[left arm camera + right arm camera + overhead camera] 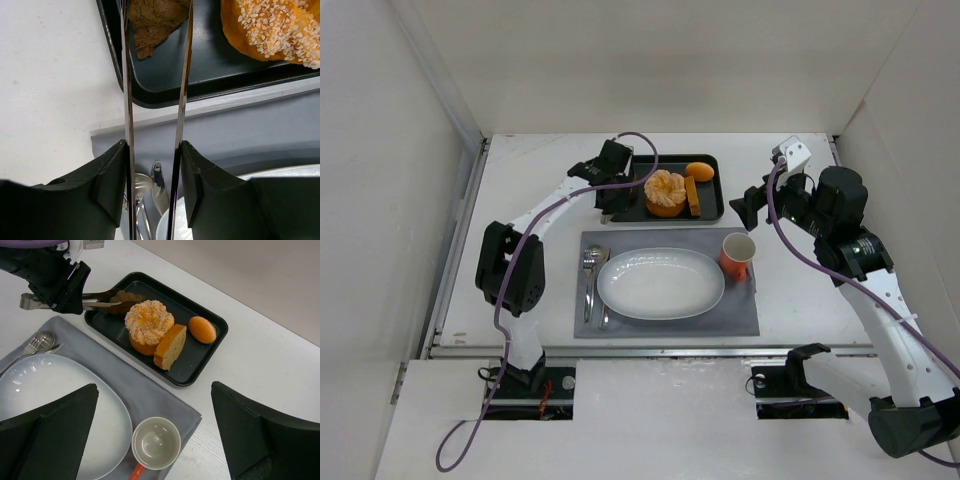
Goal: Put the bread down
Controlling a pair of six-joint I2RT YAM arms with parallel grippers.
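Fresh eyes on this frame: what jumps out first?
The left gripper holds metal tongs whose blades flank the dark bread at the left end of the black tray. A large seeded orange bun sits mid-tray, and the white plate on the grey mat is empty. The right gripper hangs open to the right.

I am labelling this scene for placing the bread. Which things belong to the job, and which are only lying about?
Job: bread, tongs around it, left pincer holding the tongs, tray, plate (likely the goal).
Lying about: seeded bun, cake slice, small orange roll, cup, cutlery, mat.
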